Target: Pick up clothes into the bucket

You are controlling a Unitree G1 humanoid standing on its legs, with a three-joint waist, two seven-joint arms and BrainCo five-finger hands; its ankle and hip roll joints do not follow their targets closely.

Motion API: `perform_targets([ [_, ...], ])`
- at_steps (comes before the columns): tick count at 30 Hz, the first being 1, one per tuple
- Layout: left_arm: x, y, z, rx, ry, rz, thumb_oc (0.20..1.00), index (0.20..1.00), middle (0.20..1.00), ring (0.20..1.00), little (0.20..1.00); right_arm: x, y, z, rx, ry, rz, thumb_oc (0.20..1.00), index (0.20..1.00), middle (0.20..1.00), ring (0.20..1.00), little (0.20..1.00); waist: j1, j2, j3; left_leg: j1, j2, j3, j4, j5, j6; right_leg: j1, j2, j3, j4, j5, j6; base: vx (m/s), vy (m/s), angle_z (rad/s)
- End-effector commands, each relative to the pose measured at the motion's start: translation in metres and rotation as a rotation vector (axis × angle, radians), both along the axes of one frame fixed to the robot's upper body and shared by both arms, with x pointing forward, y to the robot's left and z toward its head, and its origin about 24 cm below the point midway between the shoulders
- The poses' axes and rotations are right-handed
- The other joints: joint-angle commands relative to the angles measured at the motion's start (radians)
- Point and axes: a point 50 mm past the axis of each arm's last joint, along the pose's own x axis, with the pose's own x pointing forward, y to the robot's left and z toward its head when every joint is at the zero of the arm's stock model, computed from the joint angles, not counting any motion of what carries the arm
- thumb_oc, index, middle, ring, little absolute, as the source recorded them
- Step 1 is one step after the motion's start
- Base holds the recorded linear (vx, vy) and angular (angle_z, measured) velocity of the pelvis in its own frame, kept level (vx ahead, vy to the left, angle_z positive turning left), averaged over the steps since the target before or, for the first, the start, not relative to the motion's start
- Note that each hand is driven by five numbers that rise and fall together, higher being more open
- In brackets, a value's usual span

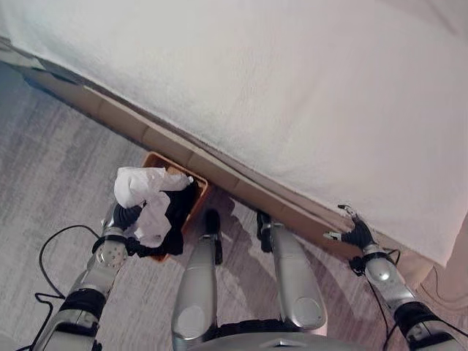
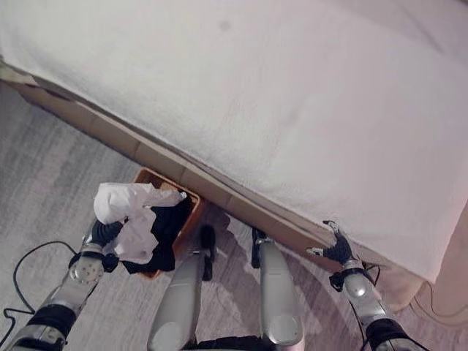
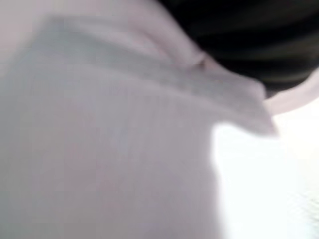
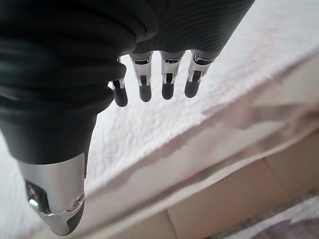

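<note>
1. Grey carpet runs along our near side, and a big bed with a white cover takes the far side, on a tan wooden base.
2. We've got an orange bucket sitting on the carpet right against the base, left of centre, with a black garment in it spilling over the near rim.
3. Our left hand is up at the bucket's near-left edge with a white garment bunched over it, above the bucket. Fingers are buried in the cloth, so we can't tell how they're set.
4. Left wrist cam: pale cloth right up close, dark bit at the far edge.
5. Our right hand is off to the right by the bed's near edge, fingers straight and spread, holding nothing.
</note>
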Motion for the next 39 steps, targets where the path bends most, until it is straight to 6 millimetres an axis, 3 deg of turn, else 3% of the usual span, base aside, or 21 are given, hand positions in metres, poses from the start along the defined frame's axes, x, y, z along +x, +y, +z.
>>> perform_targets([
  [1, -0.005, 0.025, 0.014, 0.038, -0.079, 0.125, 0.633, 0.633, 0.633, 0.633, 0.633, 0.007, 0.004, 0.018, 0.04, -0.12, 0.006, 1.0, 1.0, 1.0, 1.0, 1.0, -0.019, -0.039, -0.011, -0.071, -0.001, -0.012, 0.138, -0.069, 0.022, 0.012, -0.075, 0.068, 0.037, -0.01, 0.073, -0.07, 0.036, 0.01],
  [3, -0.004, 0.028, 0.016, 0.049, -0.08, 0.142, 0.639, 0.639, 0.639, 0.639, 0.639, 0.012, 0.007, 0.022, 0.037, -0.139, 0.025, 1.0, 1.0, 1.0, 1.0, 1.0, -0.019, -0.044, -0.011, -0.13, -0.002, -0.015, 0.185, -0.08, 0.025, -0.043, -0.071, 0.074, 0.071, -0.016, 0.07, -0.07, 0.034, -0.01],
  [4, -0.002, 0.028, 0.016, 0.057, -0.083, 0.148, 0.718, 0.718, 0.718, 0.718, 0.718, 0.015, 0.008, 0.024, 0.03, -0.144, 0.036, 1.0, 1.0, 1.0, 1.0, 1.0, -0.017, -0.046, -0.011, -0.154, -0.001, -0.015, 0.2, -0.084, 0.026, -0.065, -0.068, 0.074, 0.083, -0.019, 0.07, -0.04, 0.015, -0.04],
  [5, -0.003, 0.03, 0.014, 0.057, -0.07, 0.163, 0.959, 0.959, 0.959, 0.959, 0.959, 0.017, 0.01, 0.026, 0.023, -0.149, 0.046, 1.0, 1.0, 1.0, 1.0, 1.0, -0.017, -0.05, -0.011, -0.18, 0.0, -0.018, 0.219, -0.087, 0.028, -0.089, -0.067, 0.074, 0.097, -0.023, 0.068, -0.03, 0.006, -0.03],
  [6, -0.003, 0.03, 0.014, 0.057, -0.071, 0.163, 1.0, 1.0, 1.0, 1.0, 1.0, 0.018, 0.01, 0.026, 0.023, -0.149, 0.046, 1.0, 1.0, 1.0, 1.0, 1.0, -0.017, -0.05, -0.011, -0.181, 0.0, -0.018, 0.22, -0.087, 0.028, -0.09, -0.067, 0.074, 0.098, -0.023, 0.068, -0.03, 0.001, -0.02],
  [7, 0.0, 0.034, 0.015, 0.065, -0.063, 0.2, 1.0, 1.0, 1.0, 1.0, 1.0, 0.022, 0.012, 0.029, 0.018, -0.162, 0.057, 1.0, 1.0, 1.0, 1.0, 1.0, -0.015, -0.056, -0.011, -0.222, 0.001, -0.022, 0.242, -0.089, 0.028, -0.129, -0.066, 0.072, 0.118, -0.027, 0.067, 0.05, -0.006, -0.03],
  [8, -0.001, 0.036, 0.013, 0.078, -0.044, 0.209, 1.0, 1.0, 1.0, 1.0, 1.0, 0.021, 0.015, 0.028, 0.022, -0.163, 0.062, 1.0, 1.0, 1.0, 1.0, 1.0, -0.013, -0.057, -0.011, -0.218, 0.002, -0.026, 0.266, -0.127, 0.025, -0.127, -0.062, 0.074, 0.144, -0.061, 0.072, 0.04, -0.006, -0.04],
  [9, 0.001, 0.037, 0.016, 0.1, -0.044, 0.211, 1.0, 1.0, 1.0, 1.0, 1.0, 0.023, 0.015, 0.029, 0.023, -0.168, 0.061, 1.0, 1.0, 1.0, 1.0, 1.0, -0.012, -0.059, -0.011, -0.228, 0.003, -0.026, 0.271, -0.128, 0.025, -0.138, -0.063, 0.071, 0.149, -0.064, 0.071, -0.03, 0.005, -0.06],
  [10, 0.003, 0.039, 0.018, 0.122, -0.043, 0.225, 1.0, 1.0, 1.0, 1.0, 1.0, 0.025, 0.016, 0.031, 0.024, -0.176, 0.058, 1.0, 1.0, 1.0, 1.0, 1.0, -0.014, -0.063, -0.011, -0.255, 0.0, -0.022, 0.26, -0.092, 0.027, -0.162, -0.067, 0.067, 0.135, -0.032, 0.065, -0.02, -0.001, -0.03],
  [11, 0.003, 0.039, 0.017, 0.126, -0.041, 0.227, 1.0, 1.0, 1.0, 1.0, 1.0, 0.023, 0.017, 0.028, 0.026, -0.165, 0.059, 1.0, 1.0, 1.0, 1.0, 1.0, -0.011, -0.063, -0.011, -0.24, 0.002, -0.026, 0.274, -0.128, 0.024, -0.149, -0.064, 0.069, 0.152, -0.064, 0.07, 0.0, 0.0, 0.0],
  [12, 0.004, 0.036, 0.02, 0.117, -0.067, 0.232, 1.0, 1.0, 1.0, 1.0, 1.0, 0.022, 0.017, 0.027, 0.023, -0.159, 0.055, 1.0, 1.0, 1.0, 1.0, 1.0, -0.008, -0.064, -0.011, -0.243, 0.001, -0.027, 0.272, -0.127, 0.023, -0.154, -0.065, 0.068, 0.152, -0.064, 0.069, -0.01, -0.004, 0.03],
  [13, 0.006, 0.036, 0.022, 0.117, -0.076, 0.232, 1.0, 1.0, 1.0, 1.0, 1.0, 0.024, 0.017, 0.029, 0.024, -0.168, 0.055, 1.0, 1.0, 1.0, 1.0, 1.0, -0.011, -0.065, -0.011, -0.263, -0.001, -0.024, 0.257, -0.091, 0.025, -0.171, -0.069, 0.064, 0.135, -0.032, 0.063, -0.02, -0.017, 0.04],
  [14, 0.002, 0.038, 0.021, 0.114, -0.088, 0.26, 1.0, 1.0, 1.0, 1.0, 1.0, 0.021, 0.017, 0.024, 0.025, -0.143, 0.05, 1.0, 1.0, 1.0, 1.0, 1.0, -0.005, -0.066, -0.011, -0.245, 0.002, -0.028, 0.268, -0.125, 0.022, -0.155, -0.066, 0.067, 0.146, -0.063, 0.068, -0.1, -0.014, 0.04],
  [15, 0.004, 0.039, 0.024, 0.108, -0.109, 0.276, 1.0, 1.0, 1.0, 1.0, 1.0, 0.023, 0.017, 0.024, 0.028, -0.143, 0.046, 1.0, 1.0, 1.0, 1.0, 1.0, -0.006, -0.067, -0.011, -0.263, -0.001, -0.026, 0.248, -0.086, 0.024, -0.172, -0.071, 0.06, 0.126, -0.031, 0.061, -0.03, -0.029, 0.05],
  [18, 0.003, 0.039, 0.026, 0.103, -0.136, 0.295, 1.0, 1.0, 1.0, 1.0, 1.0, 0.021, 0.017, 0.021, 0.026, -0.127, 0.044, 1.0, 1.0, 1.0, 1.0, 1.0, -0.003, -0.067, -0.011, -0.254, -0.003, -0.025, 0.235, -0.082, 0.021, -0.165, -0.074, 0.057, 0.119, -0.028, 0.06, -0.04, -0.011, 0.02],
  [24, -0.006, 0.028, 0.008, -0.049, -0.149, 0.344, 1.0, 1.0, 1.0, 1.0, 1.0, 0.016, 0.013, 0.012, 0.019, -0.08, 0.022, 1.0, 1.0, 1.0, 1.0, 1.0, 0.002, -0.05, -0.011, -0.203, -0.006, -0.018, 0.177, -0.06, 0.016, -0.126, -0.079, 0.056, 0.082, -0.018, 0.059, -0.01, -0.007, 0.01],
  [31, -0.014, -0.015, -0.018, -0.325, -0.154, 0.279, 1.0, 1.0, 1.0, 1.0, 1.0, 0.008, 0.005, 0.003, -0.002, -0.022, -0.016, 1.0, 1.0, 1.0, 1.0, 1.0, 0.013, -0.007, -0.011, -0.041, -0.017, -0.01, 0.048, -0.018, 0.008, 0.019, -0.096, 0.054, -0.013, 0.008, 0.068, -0.01, -0.02, 0.02],
  [33, -0.015, -0.019, -0.022, -0.362, -0.144, 0.266, 1.0, 1.0, 1.0, 1.0, 1.0, 0.007, 0.004, 0.002, -0.005, -0.017, -0.014, 1.0, 1.0, 1.0, 1.0, 1.0, 0.013, -0.001, -0.011, -0.011, -0.018, -0.009, 0.027, -0.013, 0.007, 0.047, -0.097, 0.053, -0.03, 0.011, 0.069, 0.01, -0.025, -0.05],
  [34, -0.016, -0.034, -0.029, -0.436, -0.112, 0.207, 1.0, 1.0, 1.0, 1.0, 1.0, 0.003, 0.002, -0.002, -0.017, 0.013, -0.014, 1.0, 1.0, 1.0, 1.0, 1.0, 0.013, 0.016, -0.011, 0.066, -0.021, -0.009, -0.032, 0.006, 0.003, 0.118, -0.099, 0.046, -0.069, 0.02, 0.073, 0.0, 0.0, 0.0],
  [36, -0.019, -0.043, -0.037, -0.485, -0.074, 0.174, 1.0, 1.0, 1.0, 1.0, 1.0, -0.002, 0.0, -0.008, -0.027, 0.053, -0.01, 1.0, 1.0, 1.0, 1.0, 1.0, 0.011, 0.026, -0.011, 0.141, -0.021, -0.008, -0.081, 0.019, -0.001, 0.19, -0.099, 0.04, -0.107, 0.03, 0.076, 0.05, -0.031, 0.02],
  [39, -0.027, -0.055, -0.05, -0.536, -0.008, 0.137, 1.0, 1.0, 1.0, 1.0, 1.0, -0.013, 0.003, -0.02, -0.026, 0.117, 0.006, 1.0, 1.0, 1.0, 1.0, 1.0, 0.009, 0.035, -0.064, 0.221, -0.017, -0.009, -0.166, 0.041, -0.01, 0.268, -0.091, 0.026, -0.18, 0.045, 0.084, 0.09, -0.056, 0.03],
])
